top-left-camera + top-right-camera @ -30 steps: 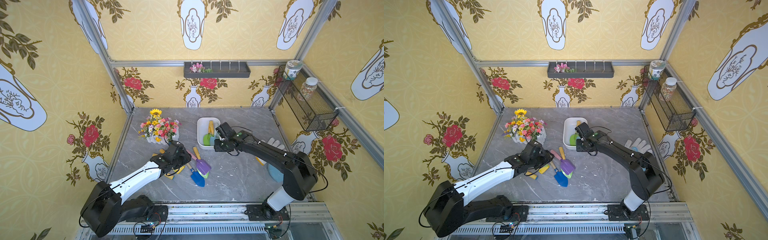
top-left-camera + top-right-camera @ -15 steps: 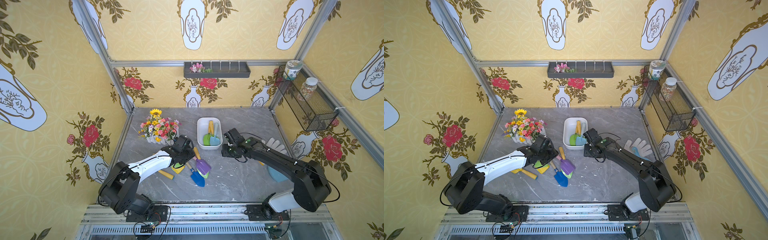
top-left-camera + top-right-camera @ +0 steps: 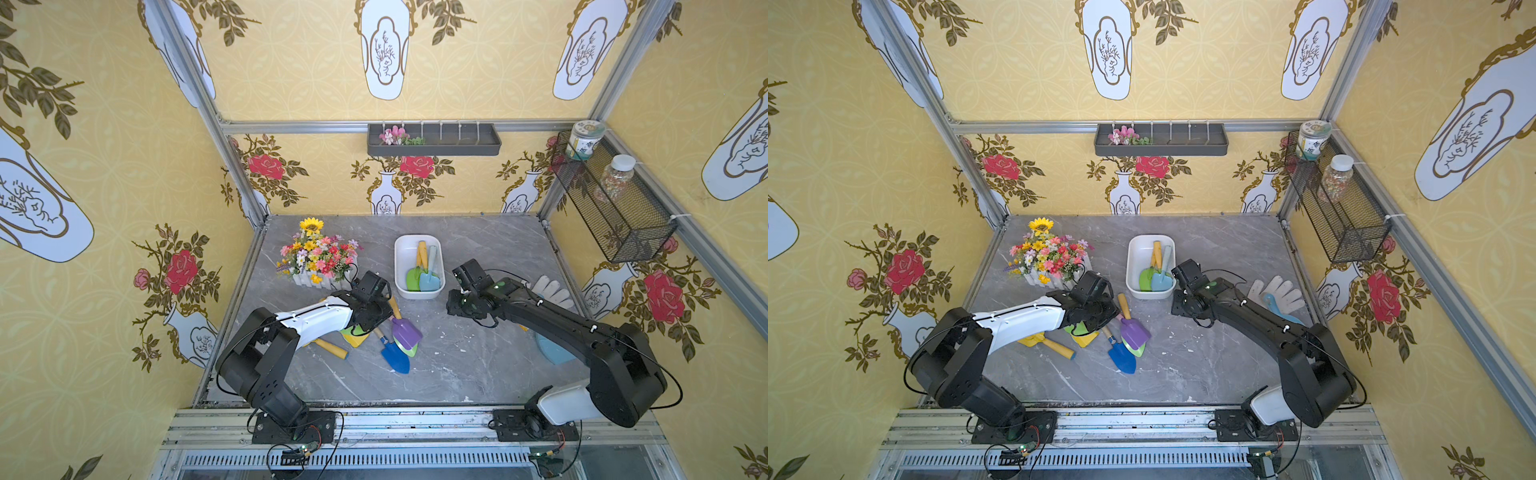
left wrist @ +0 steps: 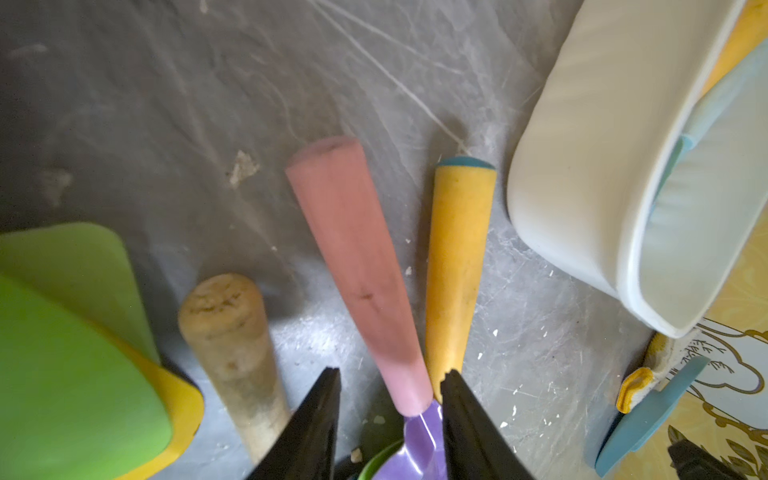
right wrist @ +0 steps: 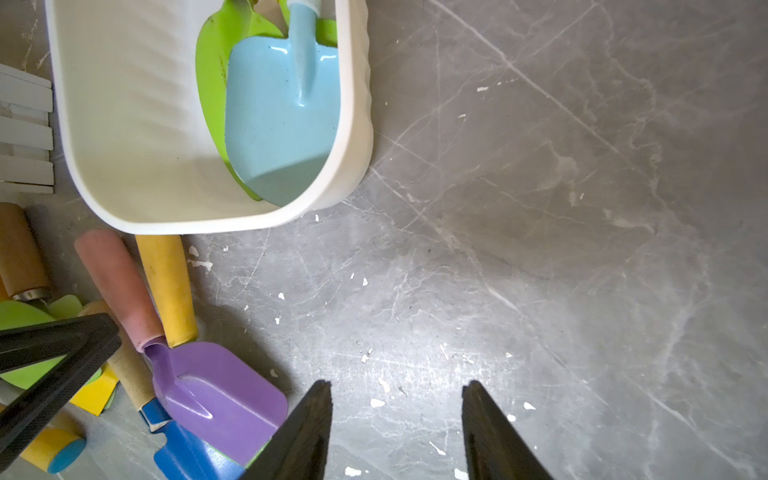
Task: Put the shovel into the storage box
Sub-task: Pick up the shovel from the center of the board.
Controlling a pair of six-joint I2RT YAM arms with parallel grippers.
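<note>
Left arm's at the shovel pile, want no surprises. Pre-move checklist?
1. Left gripper astride pink handle: ok.
2. Jaws shut on it: not ok, gap on one side.
3. Yellow handle clear of jaws: not ok, it lies against the pink one.
4. Box has room: ok, one side bare.
5. Right gripper clear of box: ok, open over table.
6. Purple blade free of green blade beneath: cannot tell.

Yellow wallpaper (image 3: 291,83) with roses and white vases covers every wall. A grey marbled worktop (image 3: 478,249) fills lower centre; a dark tray (image 3: 457,147) hangs upper centre, a black mesh basket (image 3: 623,216) upper right.
</note>
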